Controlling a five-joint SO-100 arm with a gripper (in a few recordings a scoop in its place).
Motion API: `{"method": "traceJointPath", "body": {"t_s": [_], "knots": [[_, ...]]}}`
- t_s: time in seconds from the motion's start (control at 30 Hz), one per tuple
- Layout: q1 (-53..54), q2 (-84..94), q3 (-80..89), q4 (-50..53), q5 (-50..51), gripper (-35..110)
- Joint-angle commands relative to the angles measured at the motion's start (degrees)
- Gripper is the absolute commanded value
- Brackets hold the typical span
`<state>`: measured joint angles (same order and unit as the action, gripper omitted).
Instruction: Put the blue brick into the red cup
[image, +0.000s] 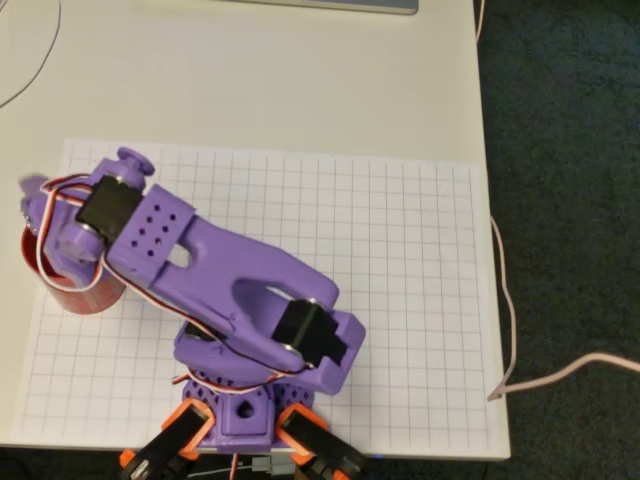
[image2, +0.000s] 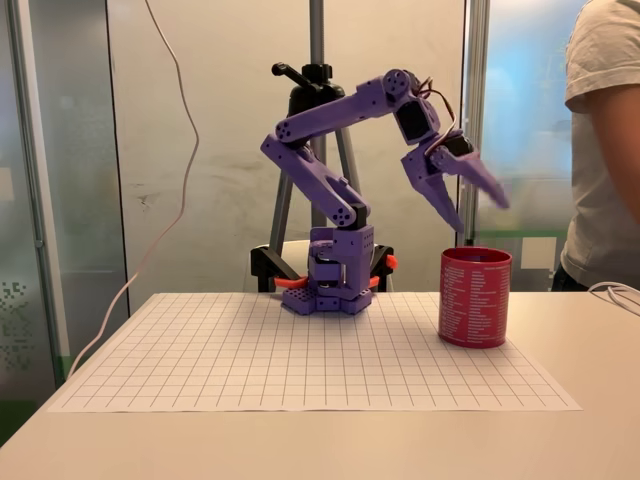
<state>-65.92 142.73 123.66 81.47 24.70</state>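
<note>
On the one grid sheet (image2: 300, 350), a single purple arm (image2: 330, 170) reaches over the one red cup (image2: 475, 297) standing at the sheet's edge, its gripper (image2: 480, 205) hanging just above the cup's rim with fingers spread apart and nothing visible between them.

Matt purple plastic arm (image2: 340, 150) above gridded paper sheet (image2: 300, 350).
The red cup (image2: 474, 297) looks smooth, faintly glossy plastic.

cup (image2: 475, 297) on grid sheet (image2: 300, 350), left of arm base (image2: 330, 270); hand (image2: 478, 208) above cup.
</note>
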Motion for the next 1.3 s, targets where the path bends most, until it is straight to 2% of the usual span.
{"method": "traceJointPath", "body": {"t_s": [0.0, 0.2, 0.23, 0.27, 0.3, 0.7, 0.8, 0.87, 1.07, 1.17, 1.27], "knots": [[-0.35, 1.58, -0.44, 0.35, 0.44, 61], [-0.09, 1.67, -0.09, 0.44, -0.44, 61], [0.00, 1.67, -0.09, 0.44, -1.05, 54], [0.00, 1.67, -0.09, 0.00, -2.64, 22], [0.35, 1.49, -0.09, -0.26, -2.81, 0], [1.41, 2.11, -0.09, -1.41, -4.39, 0], [4.31, 2.90, 1.23, -4.31, -5.98, 0], [11.51, 3.69, 4.22, -11.07, -8.88, 0], [42.98, -4.22, 8.09, -35.33, -17.05, 0], [54.76, -10.02, 3.69, -42.28, -17.14, 0], [61.17, -6.59, 1.85, -44.91, -17.84, 0]]}}
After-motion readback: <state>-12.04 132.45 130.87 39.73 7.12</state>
